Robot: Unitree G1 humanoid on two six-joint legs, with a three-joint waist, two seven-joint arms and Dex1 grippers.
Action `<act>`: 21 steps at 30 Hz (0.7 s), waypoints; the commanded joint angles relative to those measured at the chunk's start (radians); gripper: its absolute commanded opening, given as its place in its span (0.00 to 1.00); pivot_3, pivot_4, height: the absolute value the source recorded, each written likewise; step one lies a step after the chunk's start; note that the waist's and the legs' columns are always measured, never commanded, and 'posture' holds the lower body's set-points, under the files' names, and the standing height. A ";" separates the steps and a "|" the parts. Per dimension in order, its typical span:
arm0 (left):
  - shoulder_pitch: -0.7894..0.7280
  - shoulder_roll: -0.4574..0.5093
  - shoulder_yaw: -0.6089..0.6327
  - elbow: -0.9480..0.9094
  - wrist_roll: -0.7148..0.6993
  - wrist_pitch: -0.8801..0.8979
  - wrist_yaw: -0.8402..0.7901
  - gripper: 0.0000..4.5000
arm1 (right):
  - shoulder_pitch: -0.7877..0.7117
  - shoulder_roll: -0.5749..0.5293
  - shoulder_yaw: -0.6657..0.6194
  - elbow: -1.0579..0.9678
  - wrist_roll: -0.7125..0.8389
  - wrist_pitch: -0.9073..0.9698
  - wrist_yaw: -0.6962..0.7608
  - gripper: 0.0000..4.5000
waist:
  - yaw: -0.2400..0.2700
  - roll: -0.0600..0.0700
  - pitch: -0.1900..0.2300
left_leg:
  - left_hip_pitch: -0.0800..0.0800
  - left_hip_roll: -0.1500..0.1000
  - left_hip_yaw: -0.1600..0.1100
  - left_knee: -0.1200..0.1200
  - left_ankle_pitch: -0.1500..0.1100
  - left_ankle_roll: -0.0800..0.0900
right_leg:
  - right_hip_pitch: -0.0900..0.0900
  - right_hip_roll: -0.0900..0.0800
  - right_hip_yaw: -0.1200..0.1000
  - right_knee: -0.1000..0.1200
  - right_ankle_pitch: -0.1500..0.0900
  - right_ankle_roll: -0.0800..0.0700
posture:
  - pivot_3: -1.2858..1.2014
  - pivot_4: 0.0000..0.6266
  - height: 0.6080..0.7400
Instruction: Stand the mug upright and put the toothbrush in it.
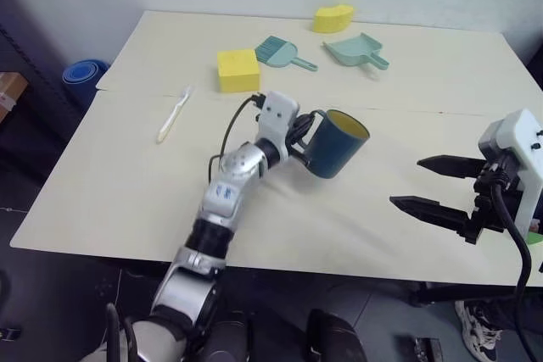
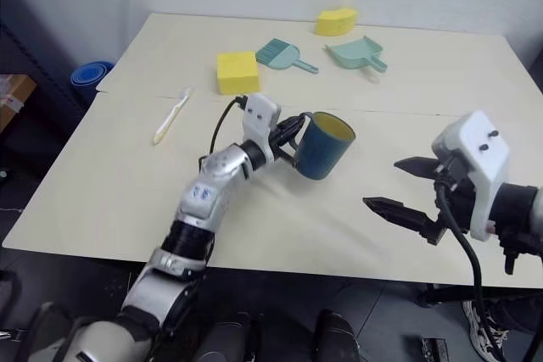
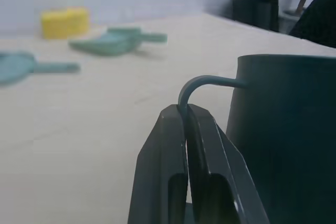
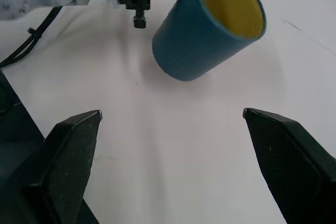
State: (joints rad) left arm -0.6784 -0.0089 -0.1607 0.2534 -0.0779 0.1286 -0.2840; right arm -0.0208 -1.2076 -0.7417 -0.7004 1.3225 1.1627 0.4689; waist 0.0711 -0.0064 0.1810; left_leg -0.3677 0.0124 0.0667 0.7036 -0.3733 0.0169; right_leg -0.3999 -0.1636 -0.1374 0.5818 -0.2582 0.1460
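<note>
I have the left gripper [image 1: 307, 127] clamped shut on the loop handle of the mug [image 1: 337, 143], its two black fingers [image 3: 202, 145] pinched together around the thin bar. The dark blue-grey mug hangs tilted over the middle of the table [image 1: 127, 175], its yellow-lined mouth turned up and toward the right edge; whether its base touches the surface I cannot tell. My right gripper [image 1: 434, 184] hovers near the right end of the front edge with its fingers spread wide and nothing between them, pointing toward the mug. The toothbrush [image 1: 174, 114] lies flat toward the left edge, well apart from the mug. Toward the far edge sit a yellow sponge [image 1: 237, 70], a teal hand brush [image 1: 282, 52], a teal dustpan [image 1: 358, 49] and a second yellow sponge [image 1: 333, 18].
</note>
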 commanded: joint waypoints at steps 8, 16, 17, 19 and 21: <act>0.060 -0.034 -0.011 0.124 0.047 -0.247 0.002 0.00 | 0.061 -0.038 -0.181 -0.005 0.060 0.057 0.058 1.00 | 0.006 0.000 0.000 | -0.001 0.000 0.000 0.003 -0.001 0.003 | 0.000 0.000 0.000 0.000 0.000 -0.001 | 0.52 0.24 1.00; 0.122 0.000 -0.016 0.095 0.042 -0.252 -0.054 0.44 | 0.050 -0.052 -0.142 0.026 0.018 0.038 0.085 1.00 | 0.004 0.000 0.000 | -0.001 0.000 0.000 0.004 -0.001 0.003 | 0.000 0.000 0.000 0.000 0.000 -0.001 | 0.52 0.24 1.00; 0.128 0.006 -0.015 0.085 0.043 -0.250 -0.058 0.50 | 0.047 -0.053 -0.132 0.029 0.011 0.033 0.091 1.00 | 0.004 0.000 0.000 | -0.001 0.000 0.000 0.004 -0.001 0.003 | 0.000 0.000 0.000 0.000 0.000 -0.001 | 0.52 0.24 1.00; 0.144 0.024 -0.016 0.051 0.045 -0.235 -0.071 0.62 | 0.044 -0.054 -0.111 0.038 -0.005 0.023 0.114 1.00 | 0.003 0.000 0.000 | -0.001 0.000 0.000 0.004 -0.001 0.003 | 0.000 0.000 0.000 0.000 0.000 -0.001 | 0.52 0.24 1.00; 0.165 0.053 -0.018 -0.007 0.048 -0.199 -0.086 0.76 | 0.048 -0.052 -0.092 0.044 -0.035 0.009 0.156 1.00 | 0.002 0.000 0.000 | -0.001 0.001 0.000 0.004 -0.001 0.003 | 0.000 0.000 0.000 0.000 0.000 -0.001 | 0.52 0.24 1.00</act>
State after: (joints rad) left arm -0.5235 0.0375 -0.1751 0.3231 -0.0351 -0.0794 -0.3560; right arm 0.0313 -1.2430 -0.8297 -0.6598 1.3110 1.1967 0.5907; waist 0.0730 -0.0061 0.1809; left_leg -0.3691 0.0130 0.0665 0.7076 -0.3744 0.0196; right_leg -0.3999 -0.1637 -0.1374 0.5821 -0.2577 0.1454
